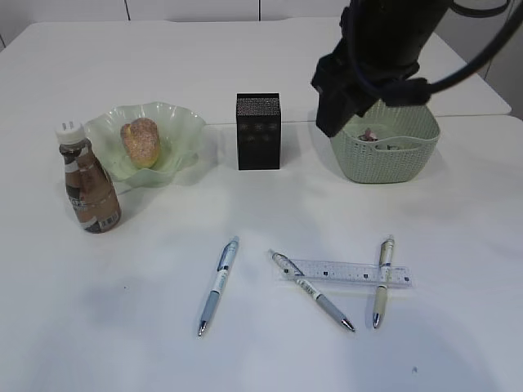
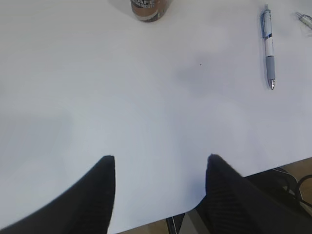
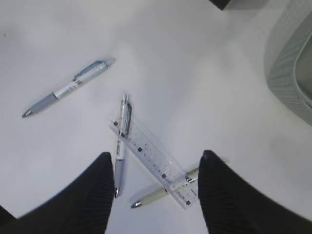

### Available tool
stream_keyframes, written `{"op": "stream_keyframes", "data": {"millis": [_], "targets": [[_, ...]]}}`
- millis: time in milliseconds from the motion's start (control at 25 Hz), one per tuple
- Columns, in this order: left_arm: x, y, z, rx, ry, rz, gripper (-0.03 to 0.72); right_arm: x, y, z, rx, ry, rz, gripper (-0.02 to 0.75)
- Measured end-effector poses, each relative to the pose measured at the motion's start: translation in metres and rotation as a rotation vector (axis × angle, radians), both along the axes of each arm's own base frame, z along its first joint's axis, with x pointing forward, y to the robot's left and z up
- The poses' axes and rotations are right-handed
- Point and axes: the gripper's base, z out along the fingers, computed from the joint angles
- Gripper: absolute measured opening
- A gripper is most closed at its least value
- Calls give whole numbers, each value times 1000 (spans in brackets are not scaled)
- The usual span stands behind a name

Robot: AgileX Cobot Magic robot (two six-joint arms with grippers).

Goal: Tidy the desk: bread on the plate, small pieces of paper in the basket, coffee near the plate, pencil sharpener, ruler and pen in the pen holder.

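The right arm [image 1: 384,57] reaches in from the two o'clock corner of the exterior view, its dark wrist hanging high above the table. The right gripper [image 3: 153,168] points downward, jaws spread wide, nothing between its fingers [image 3: 97,190]. The left gripper [image 2: 161,168], seen only in its wrist view, likewise hovers with jaws parted and empty.

The table [image 1: 163,327] was smooth, matt white. The ruler [image 1: 350,273] looked like clear glossy plastic, lying across two pens. The basket [image 1: 384,155] was pale green woven-look plastic. The plate [image 1: 176,135] was translucent green and glossy, and the bread [image 1: 140,141] had a rough crust. The pen holder [image 1: 258,131] was matt black.
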Motion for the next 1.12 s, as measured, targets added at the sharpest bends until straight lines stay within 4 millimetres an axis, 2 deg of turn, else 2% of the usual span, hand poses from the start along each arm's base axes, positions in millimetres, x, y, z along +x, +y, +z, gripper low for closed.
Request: {"op": "stream_keyframes", "data": {"millis": [40, 160, 440, 600, 840, 1120], "targets": [[0, 0, 0, 0, 0, 0, 412, 0, 0, 0, 0, 0, 0, 439], [0, 0, 0, 0, 0, 0, 412, -20, -8, -18, -89, 34, 196, 439], [0, 0, 0, 0, 1, 0, 412, -32, -13, -44, -161, 87, 389, 439], [0, 1, 0, 12, 0, 3, 412, -32, -13, -45, -171, 77, 424, 449], [0, 1, 0, 14, 1, 3, 412, -33, -13, -54, -183, 74, 469, 557], [0, 1, 0, 16, 1, 4, 412, -34, -10, -56, -137, 80, 469, 563]]}}
